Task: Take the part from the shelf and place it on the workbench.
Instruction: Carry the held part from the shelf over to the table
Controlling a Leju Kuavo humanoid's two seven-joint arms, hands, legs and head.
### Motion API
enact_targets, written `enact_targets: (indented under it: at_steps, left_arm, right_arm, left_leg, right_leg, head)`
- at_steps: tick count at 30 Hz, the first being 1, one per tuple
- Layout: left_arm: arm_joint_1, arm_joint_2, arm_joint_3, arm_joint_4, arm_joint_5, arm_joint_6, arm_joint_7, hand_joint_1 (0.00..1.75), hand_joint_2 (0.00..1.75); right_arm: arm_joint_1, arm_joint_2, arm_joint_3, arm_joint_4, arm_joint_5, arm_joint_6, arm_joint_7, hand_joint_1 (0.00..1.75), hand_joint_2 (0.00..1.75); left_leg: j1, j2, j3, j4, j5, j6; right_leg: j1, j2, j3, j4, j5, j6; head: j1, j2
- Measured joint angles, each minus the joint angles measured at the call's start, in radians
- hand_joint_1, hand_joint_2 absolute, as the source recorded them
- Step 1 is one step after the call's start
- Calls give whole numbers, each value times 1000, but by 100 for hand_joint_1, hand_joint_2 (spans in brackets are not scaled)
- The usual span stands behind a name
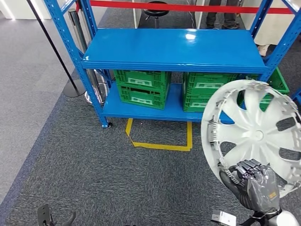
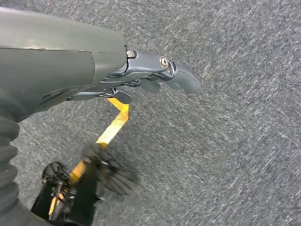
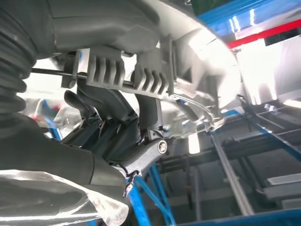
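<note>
Floor: grey carpet [image 1: 89,174] is seen throughout, with a lighter grey strip along the far left; a yellow tape outline [image 1: 161,141] is marked on it just in front of the shelf.
Shelf: blue metal shelf [image 1: 174,49] is seen with a bare glossy upper deck; two stacks of green crates [image 1: 142,87] [image 1: 204,92] are set side by side on the lower deck.
Room: a red bar [image 1: 170,6] is run across the back of the shelf; a chromed stanchion post [image 1: 85,56] is stood just left of it; a black stool and a person's legs are seen behind.
Part: silver wheel cover [image 1: 255,134] is held up in the air, tilted, in front of the shelf's right end and off both decks.
Right robot hand [image 1: 254,181]: fingers are wrapped over the cover's lower rim, thumb clamped behind it.
Left robot hand [image 2: 156,75]: hung low over the carpet, fingers stretched out straight, nothing held.
</note>
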Motion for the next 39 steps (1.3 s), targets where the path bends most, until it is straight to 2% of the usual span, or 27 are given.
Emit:
enact_targets:
  at_steps: [1,2,3,5,6,7,8,10,12,15,16,17,18,19,21,23,25,27,29,31,32,33,34,36,37,38,39]
  left_arm:
    - [-1,0,0,0,0,1,0,0,175]
    - [-1,-1,0,0,0,1,0,0,175]
    - [-2,-1,0,0,1,1,0,0,175]
    - [-2,-2,0,0,1,1,-1,0,175]
    - [-2,-2,0,0,1,1,-1,0,175]
    - [-2,-1,0,0,1,1,-1,0,175]
    - [-2,-1,0,0,1,1,-1,0,175]
    - [-3,-2,-1,0,0,2,-1,0,175]
    - [-4,-4,-1,0,0,8,-1,0,175]
    - [2,-6,-1,0,1,17,-1,0,175]
    - [4,-6,-1,0,1,20,-1,0,175]
    - [6,-7,-1,0,1,22,-1,0,175]
    - [7,-9,-1,0,0,25,-1,0,175]
    - [7,-11,-1,0,-1,30,-1,0,175]
    - [7,-13,-2,0,-4,43,-3,0,175]
    - [8,-14,-2,0,-3,53,-13,0,175]
    - [8,-14,-1,0,3,63,-32,0,175]
    - [5,-17,-2,0,4,78,-47,0,175]
    - [4,-20,-2,0,2,92,-52,0,175]
    - [6,-22,-2,0,1,104,-45,0,175]
    - [8,-22,-2,0,-1,111,-38,0,175]
    - [11,-22,-2,0,-2,116,-30,0,175]
    - [12,-22,-2,0,-3,118,-23,0,175]
    - [14,-18,-3,0,-1,108,-16,0,175]
    - [14,-17,-3,0,1,102,-15,0,175]
    - [13,-15,-3,0,3,96,-17,0,175]
    - [12,-13,-3,0,7,92,-18,0,175]
  right_arm:
    - [-2,4,-3,1,-5,2,-4,175,175]
    - [-4,8,-5,2,-8,2,-8,175,175]
    - [-7,12,-6,3,-9,3,-11,175,175]
    - [-9,16,-8,3,-11,4,-14,175,175]
    - [-10,18,-8,3,-12,4,-14,175,175]
    - [-11,20,-9,3,-12,5,-14,175,175]
    - [-11,21,-9,3,-12,5,-14,175,175]
    - [-12,23,-10,3,-13,5,-15,175,175]
    - [-11,24,-13,3,-17,5,-20,175,175]
    - [-2,25,-21,3,-25,4,-26,175,175]
    - [4,25,-23,2,-28,4,-26,175,175]
    - [11,25,-25,2,-30,4,-27,175,175]
    - [18,25,-28,1,-32,3,-27,175,175]
    - [28,25,-33,-2,-33,1,-26,175,175]
    - [56,24,-50,-16,-37,-4,-22,175,175]
    - [92,22,-72,-39,-42,-12,-16,175,175]
    - [128,19,-91,-63,-54,-21,-17,175,175]
    - [148,15,-102,-81,-77,-25,-28,175,175]
    - [151,13,-106,-92,-96,-25,-43,175,175]
    - [145,12,-107,-95,-99,-22,-53,175,175]
    - [136,13,-105,-94,-97,-19,-58,175,175]
    - [120,14,-102,-91,-93,-14,-63,175,175]
    - [99,15,-99,-87,-91,-9,-67,175,175]
    - [53,21,-92,-76,-89,-1,-72,175,175]
    - [35,25,-89,-73,-90,0,-73,175,175]
    - [24,29,-88,-72,-91,0,-74,175,175]
    - [19,31,-86,-73,-92,-1,-75,175,175]
  left_leg:
    - [0,0,-4,51,-11,-1]
    - [0,-1,5,73,1,1]
    - [0,-2,31,56,25,5]
    - [-3,-18,119,-68,69,22]
    - [-4,-28,161,-136,76,30]
    - [-6,-37,187,-183,76,36]
    - [-7,-41,198,-206,73,39]
    - [-7,-32,200,-229,73,42]
    - [-3,-16,201,-251,78,50]
    - [-3,11,190,-255,85,59]
    - [-5,21,185,-251,85,60]
    - [-6,31,181,-247,85,60]
    - [-7,41,178,-242,85,60]
    - [-7,50,175,-237,83,58]
    - [-12,65,172,-227,79,53]
    - [-18,80,170,-218,77,46]
    - [-20,95,167,-214,75,39]
    - [-14,66,158,-187,48,26]
    - [-7,19,122,-88,-18,16]
    - [-4,5,74,39,-77,12]
    - [-3,4,64,72,-83,12]
    - [-3,2,72,61,-65,14]
    - [-3,-5,95,14,-31,18]
    - [-2,-47,157,-121,38,30]
    - [-1,-68,178,-171,56,34]
    - [-1,-82,187,-198,59,37]
    - [-1,-84,188,-206,56,38]
  right_leg:
    - [1,2,-9,2,10,0]
    - [2,6,-19,4,19,1]
    - [3,11,-28,6,27,2]
    - [4,17,-42,8,38,7]
    - [6,19,-47,9,41,10]
    - [5,22,-51,10,46,15]
    - [4,24,-57,11,51,21]
    - [2,31,-69,14,57,34]
    - [2,25,-94,46,32,42]
    - [2,12,-175,222,-56,52]
    - [2,11,-196,273,-72,55]
    - [2,9,-199,288,-68,56]
    - [2,5,-183,263,-47,57]
    - [2,-6,-148,203,-13,56]
    - [8,-59,-80,74,27,51]
    - [15,-87,-58,27,30,37]
    - [15,-65,-62,28,38,21]
    - [11,-42,-69,27,47,7]
    - [9,-15,-77,26,56,-4]
    - [9,14,-86,27,62,-8]
    - [9,31,-90,27,65,-8]
    - [9,48,-93,27,69,-7]
    - [9,65,-95,28,72,-6]
    - [10,95,-98,29,77,1]
    - [9,107,-103,30,80,6]
    - [8,116,-111,32,84,12]
    - [7,125,-118,32,89,19]
  head:
    - [0,0]
    - [0,0]
    - [0,0]
    - [0,0]
    - [1,0]
    - [1,0]
    - [1,0]
    - [0,0]
    - [5,0]
    - [16,0]
    - [18,0]
    - [18,0]
    - [17,0]
    - [18,0]
    - [18,0]
    - [19,0]
    - [20,0]
    - [19,0]
    - [18,0]
    - [19,0]
    - [19,0]
    - [18,0]
    - [18,0]
    - [19,0]
    - [19,0]
    - [18,0]
    - [18,0]
